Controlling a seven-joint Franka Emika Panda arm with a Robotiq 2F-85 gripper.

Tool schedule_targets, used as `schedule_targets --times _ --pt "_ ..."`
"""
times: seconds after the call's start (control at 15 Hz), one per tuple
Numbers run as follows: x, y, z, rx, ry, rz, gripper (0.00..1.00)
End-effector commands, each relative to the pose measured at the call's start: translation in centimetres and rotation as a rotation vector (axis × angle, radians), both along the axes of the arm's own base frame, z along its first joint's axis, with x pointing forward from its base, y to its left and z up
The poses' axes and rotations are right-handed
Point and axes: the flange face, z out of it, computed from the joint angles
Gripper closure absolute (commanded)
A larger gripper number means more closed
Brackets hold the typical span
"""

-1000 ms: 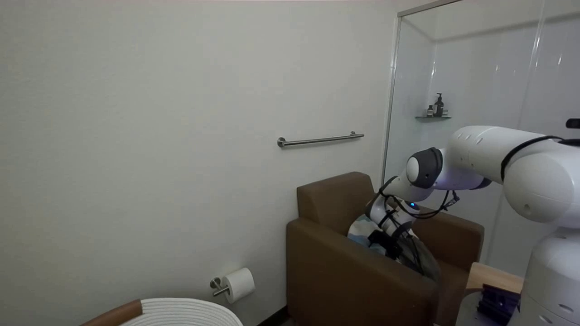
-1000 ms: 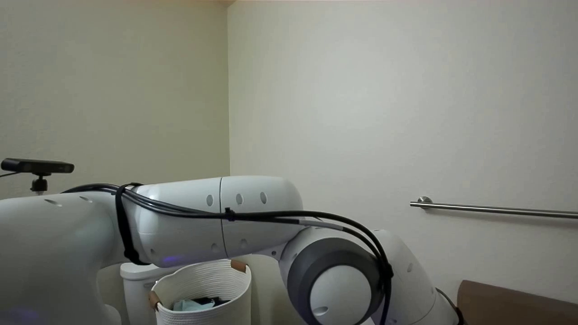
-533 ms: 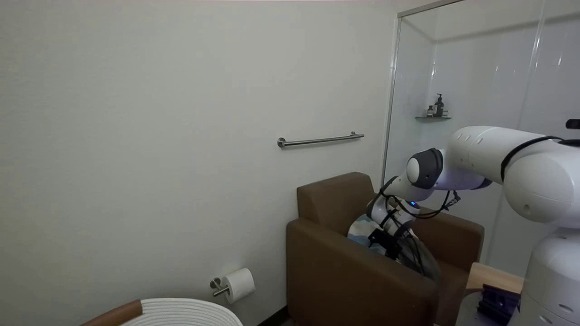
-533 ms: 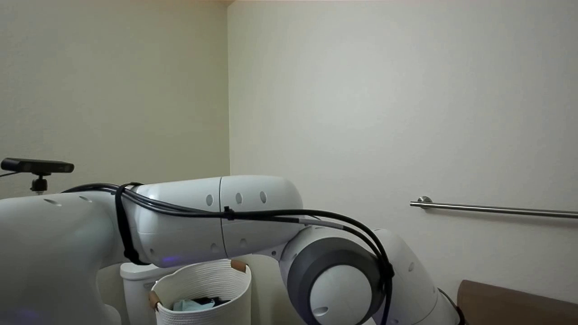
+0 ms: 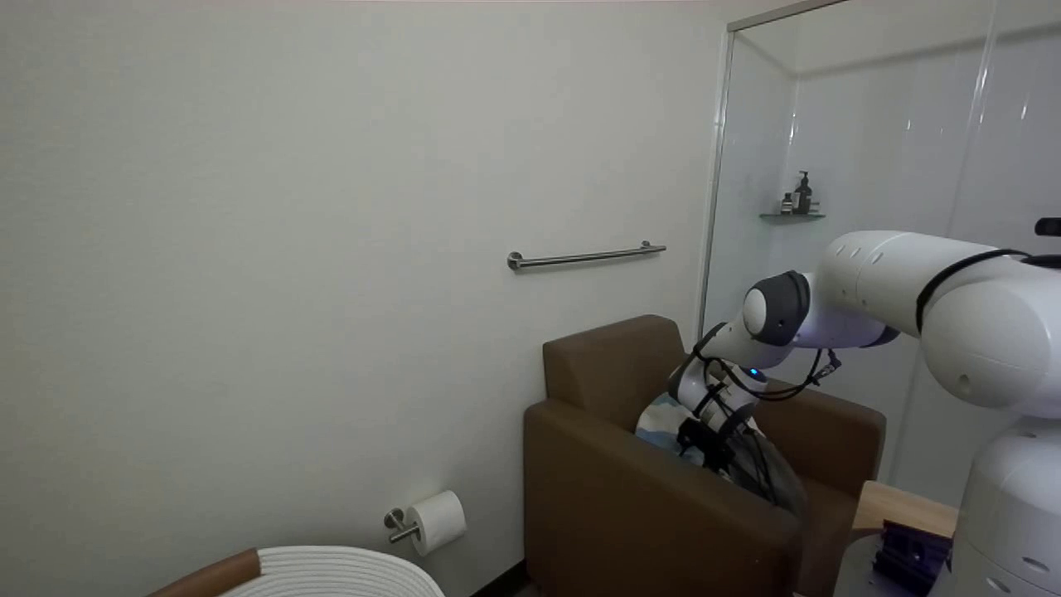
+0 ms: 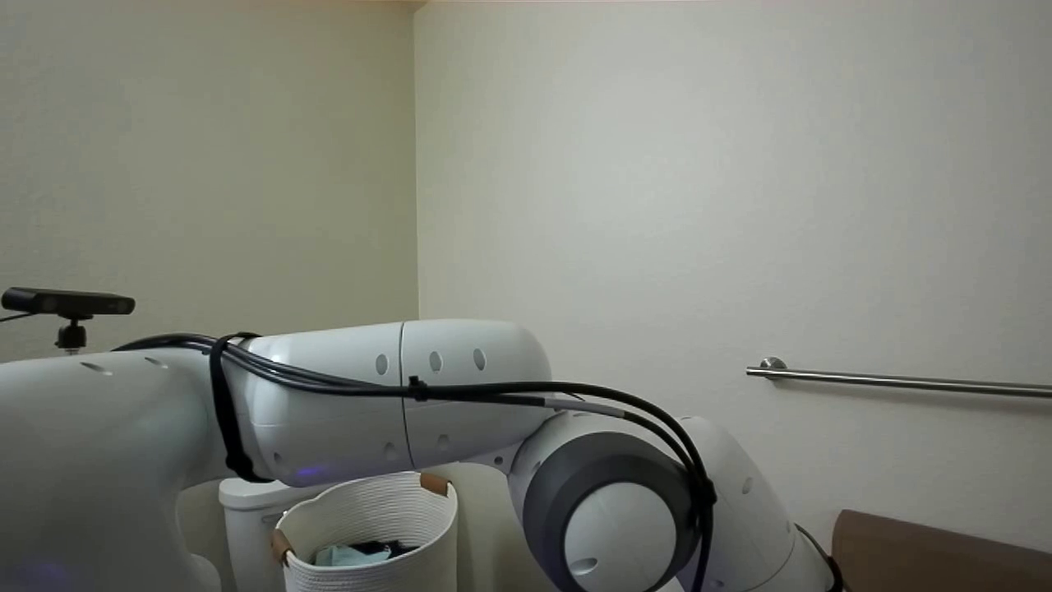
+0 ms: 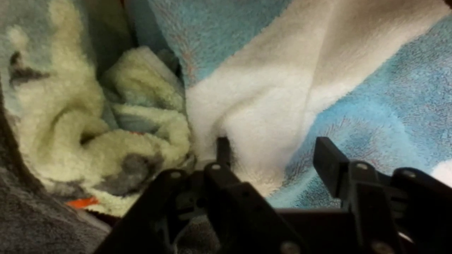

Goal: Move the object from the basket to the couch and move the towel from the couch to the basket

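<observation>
Towel (image 7: pixel 265 106) at parted pincer (image 7: pixel 274 157) (gap in wrist view only)

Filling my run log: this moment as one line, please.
gripper: open at towel; towel: on armchair, beside green-grey cloth; basket: pale-blue item inside

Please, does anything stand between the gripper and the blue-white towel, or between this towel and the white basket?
Nothing visible stands between the gripper and the towel; the grey-green fabric lies beside the towel. Towards the basket, in an exterior view, the couch arm rises between, so lifting over it seems needed.
</observation>
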Motion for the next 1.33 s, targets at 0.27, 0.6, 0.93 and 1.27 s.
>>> schedule_targets --times 0.27,0.6,0.93,1.27 --pt "-0.7 -0.1 -0.4 0.015 0.03 0.004 0.93" --pt "-0.8 -0.2 -0.7 0.039 0.039 0.027 0.97" --pt "0.7 -1.9 1.2 0.074 -0.018 0.075 0.94" --pt "2.2 -4.3 5.0 0.05 -0.199 0.083 0.96"
